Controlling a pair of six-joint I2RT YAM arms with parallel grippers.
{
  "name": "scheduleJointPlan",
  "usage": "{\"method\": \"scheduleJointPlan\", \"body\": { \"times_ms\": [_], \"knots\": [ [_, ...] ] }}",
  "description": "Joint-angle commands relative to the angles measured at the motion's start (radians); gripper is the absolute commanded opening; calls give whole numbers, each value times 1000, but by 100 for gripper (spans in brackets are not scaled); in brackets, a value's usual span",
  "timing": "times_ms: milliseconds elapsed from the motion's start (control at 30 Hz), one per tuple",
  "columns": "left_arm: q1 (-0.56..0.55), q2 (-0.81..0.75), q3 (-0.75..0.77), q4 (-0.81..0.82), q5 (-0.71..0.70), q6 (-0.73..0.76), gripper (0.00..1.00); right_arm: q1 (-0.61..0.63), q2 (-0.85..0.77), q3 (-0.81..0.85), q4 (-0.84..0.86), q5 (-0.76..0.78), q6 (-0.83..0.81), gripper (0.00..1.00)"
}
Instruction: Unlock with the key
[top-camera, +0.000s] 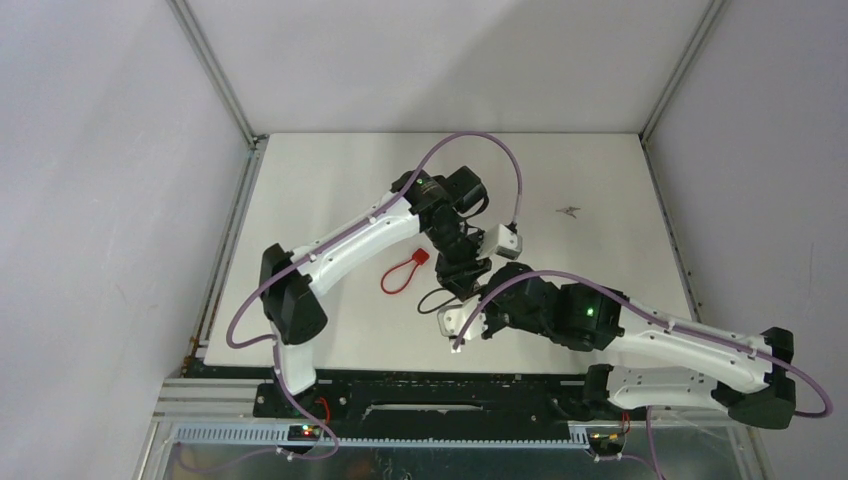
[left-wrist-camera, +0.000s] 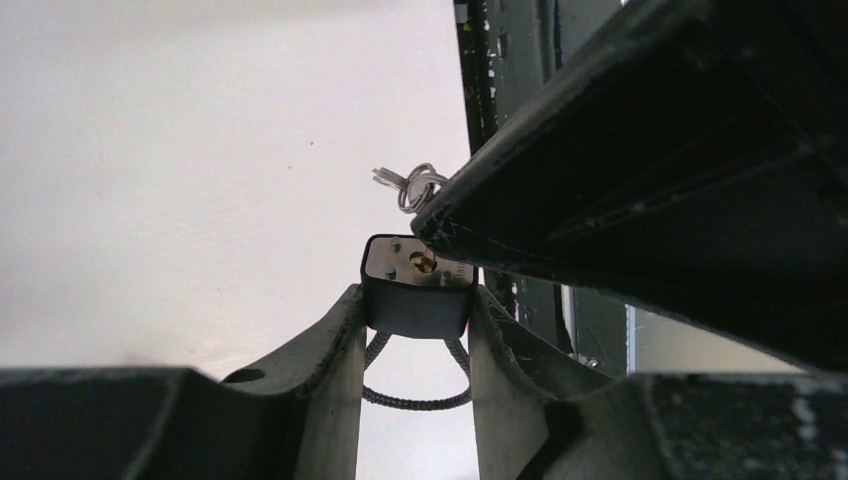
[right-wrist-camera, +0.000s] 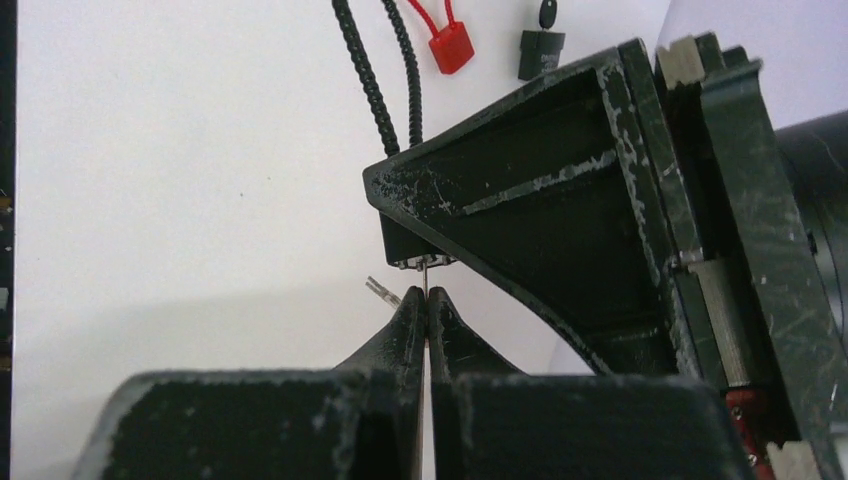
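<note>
Our left tool (left-wrist-camera: 416, 318) clamps the padlock (left-wrist-camera: 415, 285); our right tool (right-wrist-camera: 427, 308) pinches the key (right-wrist-camera: 425, 282) at the padlock's keyhole (left-wrist-camera: 423, 263). Next, we judge, it needs seating and turning.

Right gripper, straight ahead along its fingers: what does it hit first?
The padlock, its keyhole face, held in the left gripper. The key pinched in the right gripper seems to reach it; depth unclear.
</note>
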Motion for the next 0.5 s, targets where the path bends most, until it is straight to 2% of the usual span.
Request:
{"method": "scheduleJointPlan", "body": {
  "times_ms": [0, 467],
  "knots": [
    [8, -80, -19, 40, 133, 71, 0, -35, -47, -14, 85, -96, -3, 0],
    [-5, -67, -1, 22, 138, 111, 0, -46, -30, -14, 101, -168, 20, 0]
  ]
}}
